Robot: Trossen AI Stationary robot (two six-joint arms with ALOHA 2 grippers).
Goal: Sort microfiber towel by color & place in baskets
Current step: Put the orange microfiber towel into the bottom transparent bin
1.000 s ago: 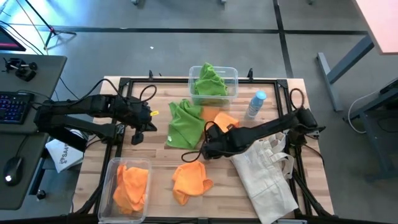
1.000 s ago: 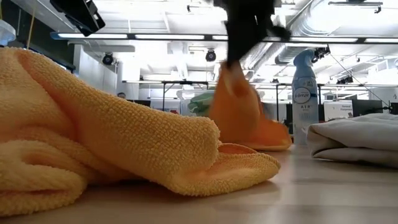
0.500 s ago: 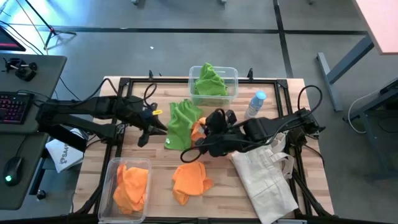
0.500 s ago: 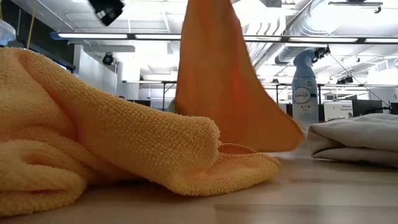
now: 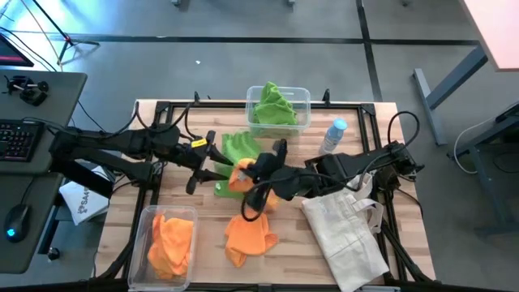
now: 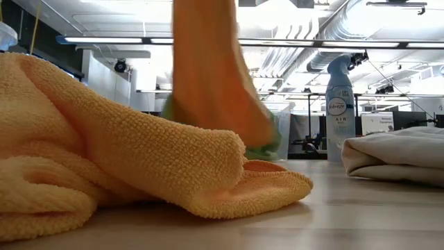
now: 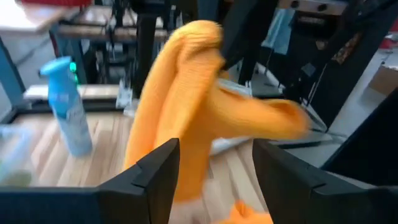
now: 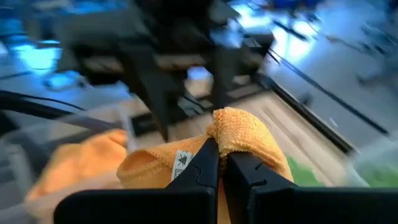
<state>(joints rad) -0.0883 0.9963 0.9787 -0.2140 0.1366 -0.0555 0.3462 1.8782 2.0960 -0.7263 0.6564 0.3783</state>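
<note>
My right gripper is shut on an orange microfiber towel, which hangs above the table's middle. My left gripper stands open close to the towel's left side. In the left wrist view its fingers flank the hanging cloth, and no touch shows. A green towel lies flat behind them. Another orange towel lies crumpled near the front edge. The far basket holds green towels, and the near-left basket holds orange ones. My right gripper pinches a bunched fold of the orange towel between its two shut fingers, beside the white label. The fingers reach in roughly level from the table's right. The towel hangs slack below them, clear of the table.
An off-white tote bag lies at the near right, under my right arm. A spray bottle with a blue cap stands at the far right. A desk with a keyboard sits off the table's left edge.
My right gripper has lifted the orange towel off the table and carried it toward the table's left; the towel now hangs clear. My left gripper has moved toward the table's right, up to the towel, and has opened.
</note>
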